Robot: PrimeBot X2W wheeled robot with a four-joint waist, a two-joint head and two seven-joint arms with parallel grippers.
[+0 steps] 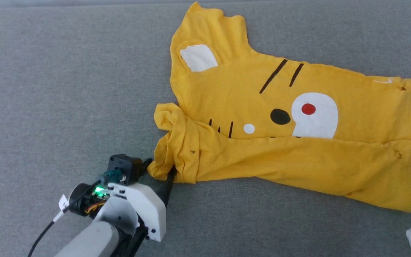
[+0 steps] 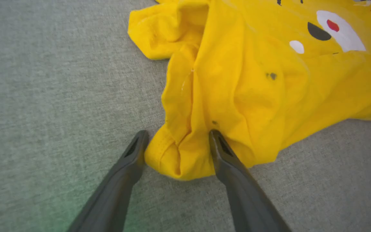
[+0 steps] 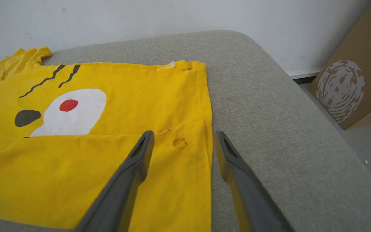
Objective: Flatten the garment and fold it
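The left claw (image 1: 161,167) sits at the lower left of the head view, low on the grey cushion (image 1: 66,89). Its two dark fingers (image 2: 134,154) stand spread apart and released, with the bunched left end of the yellow T-shirt (image 1: 248,96) between them. In the left wrist view (image 2: 178,133) the rumpled cloth fills the gap, and the right finger's tip presses into a fold. The claw has not clenched on it.

The T-shirt (image 2: 237,80) lies across the middle of the cushion, its crumpled neck end to the left and its straight hem to the right. One sleeve with a white patch (image 1: 199,57) points toward the far edge. The near half is folded up over the printed face, covering its lower part. The black stripes, the black oval, the white shape and the red dot (image 1: 308,109) stay uncovered.

At the right, the right claw (image 3: 184,135) is also spread and released. It holds nothing. One finger hangs over the T-shirt (image 3: 124,80) near a small hole (image 3: 180,143), the other over bare cushion (image 3: 269,112), so it straddles the hem. It does not touch the cloth. Beyond the cushion's right edge a cardboard box (image 3: 349,87) leans by a white wall (image 3: 140,19).
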